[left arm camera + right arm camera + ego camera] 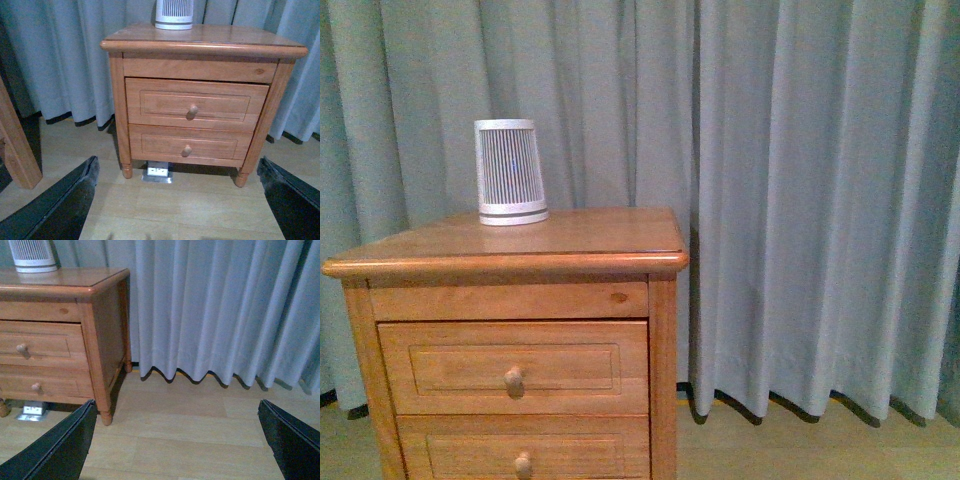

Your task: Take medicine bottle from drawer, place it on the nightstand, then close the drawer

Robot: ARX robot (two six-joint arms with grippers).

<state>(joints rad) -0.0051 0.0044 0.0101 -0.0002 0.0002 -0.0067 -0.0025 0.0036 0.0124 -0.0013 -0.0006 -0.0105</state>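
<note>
The orange-brown nightstand [570, 240] stands at the left of the front view, also seen as the nightstand [210, 42] and the nightstand [100, 325]. Its upper drawer [515, 365] with a round knob is pushed in; the same drawer [195, 105] and drawer [35, 345] show in both wrist views. The medicine bottle is hidden. My left gripper [177, 200] hangs open over the floor, well in front of the cabinet. The right gripper [177, 440] is open too, over bare floor beside the cabinet's right side. Neither arm appears in the front view.
A ribbed white-grey tapered device [510, 172] sits at the back left of the top. The lower drawer [187, 147] is closed. Grey curtains [800, 200] hang behind. A floor socket [158, 171] lies under the cabinet. A wooden bed post [15, 150] stands nearby.
</note>
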